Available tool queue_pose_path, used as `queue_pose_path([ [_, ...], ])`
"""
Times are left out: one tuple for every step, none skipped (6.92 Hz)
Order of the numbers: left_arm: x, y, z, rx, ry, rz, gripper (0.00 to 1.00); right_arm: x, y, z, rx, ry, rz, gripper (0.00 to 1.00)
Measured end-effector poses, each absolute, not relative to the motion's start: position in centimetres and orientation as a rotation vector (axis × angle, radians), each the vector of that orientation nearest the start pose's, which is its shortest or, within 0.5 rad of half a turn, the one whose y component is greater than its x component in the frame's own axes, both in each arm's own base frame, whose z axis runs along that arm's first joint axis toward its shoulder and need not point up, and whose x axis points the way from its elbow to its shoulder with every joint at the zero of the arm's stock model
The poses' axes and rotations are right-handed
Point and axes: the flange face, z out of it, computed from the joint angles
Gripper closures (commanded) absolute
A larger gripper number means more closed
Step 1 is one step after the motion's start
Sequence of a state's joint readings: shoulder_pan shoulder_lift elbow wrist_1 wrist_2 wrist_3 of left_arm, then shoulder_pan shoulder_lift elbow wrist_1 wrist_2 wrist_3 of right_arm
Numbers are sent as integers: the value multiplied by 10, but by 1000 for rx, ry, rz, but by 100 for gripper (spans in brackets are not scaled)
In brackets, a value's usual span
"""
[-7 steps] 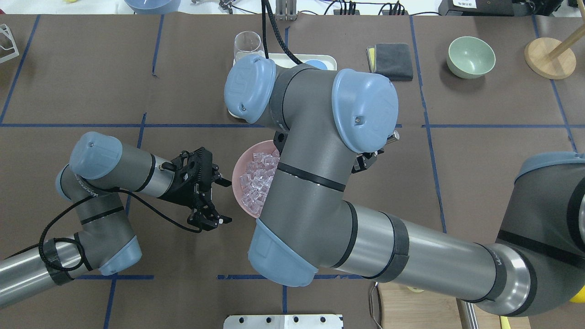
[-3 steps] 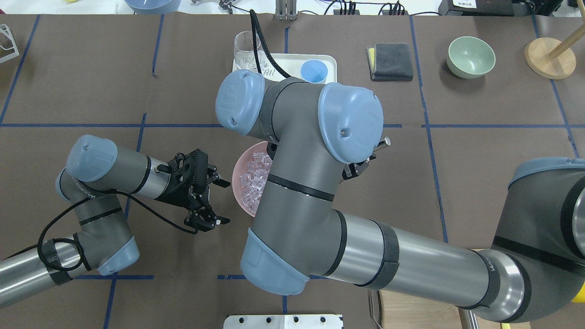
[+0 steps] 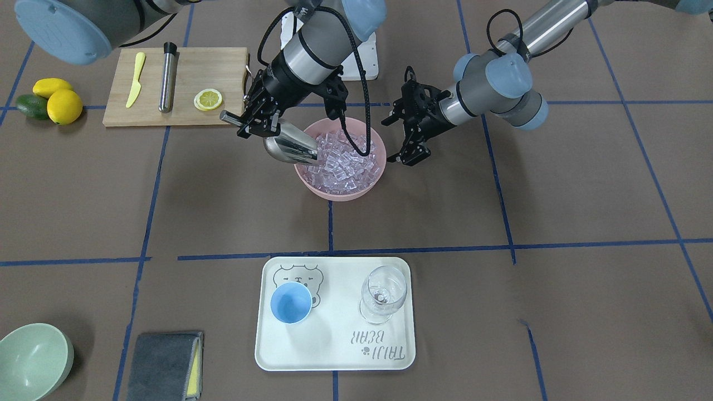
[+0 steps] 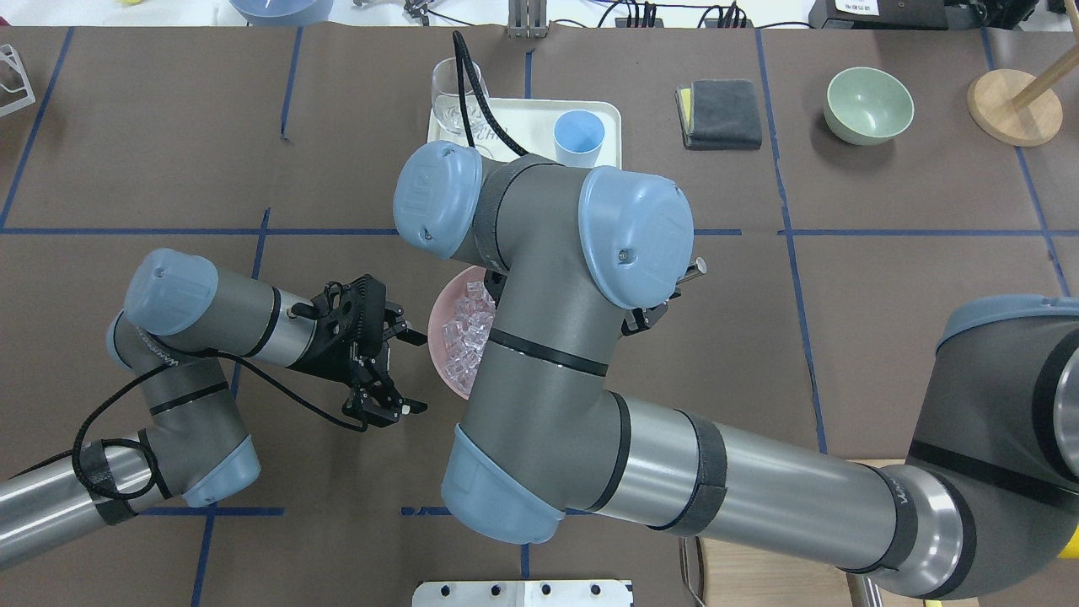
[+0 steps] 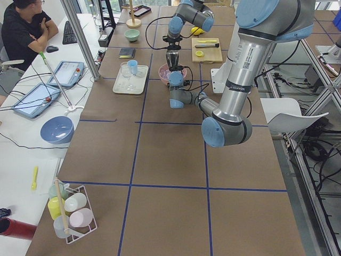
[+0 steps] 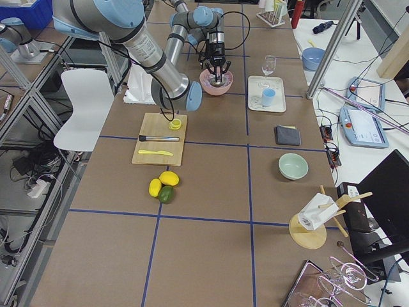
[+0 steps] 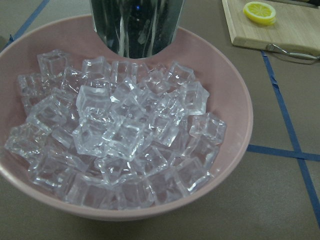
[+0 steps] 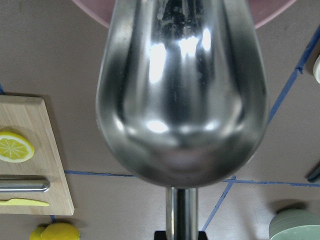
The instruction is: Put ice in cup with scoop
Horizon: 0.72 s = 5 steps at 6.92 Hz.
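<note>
Cup on "TAIJI BEAR" tray

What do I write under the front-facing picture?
The right hand holds the shiny scoop at the edge of the pink bowl of ice; the blue cup sits on the tray.

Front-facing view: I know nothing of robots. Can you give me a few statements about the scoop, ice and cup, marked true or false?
1. The right arm's fingers hold the scoop by its handle. True.
2. The cup already holds ice. False: it looks empty; the ice lies in the pink bowl.
3. The cup stands on the white tray beside the wine glass. True.
4. The left arm's fingers are shut on the pink bowl's rim. False: they are open, beside the bowl and apart from it.
5. A lemon slice lies on the wooden board. True.
</note>
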<state>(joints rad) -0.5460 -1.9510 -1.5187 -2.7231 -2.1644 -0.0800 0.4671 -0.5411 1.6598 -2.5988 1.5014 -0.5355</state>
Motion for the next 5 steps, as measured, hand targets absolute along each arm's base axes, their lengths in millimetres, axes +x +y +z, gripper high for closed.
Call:
queue_pose_path([
  [491,-388,337,1037,1245,1181,1,-512,-415,119,119,48,-1634,100],
  [491,-389,334,1036,1248,1177,1,-512,-416,120,118,54,-1634,100],
  [492,-389,334,1029,1250,1167,1,-512,-417,120,120,61,-1633,100],
  [493,-391,334,1033,1235,1145,1,-511,-417,120,120,64,-1633,100],
  [493,-397,334,1061,1192,1101,1,-511,-417,120,120,65,-1632,100],
])
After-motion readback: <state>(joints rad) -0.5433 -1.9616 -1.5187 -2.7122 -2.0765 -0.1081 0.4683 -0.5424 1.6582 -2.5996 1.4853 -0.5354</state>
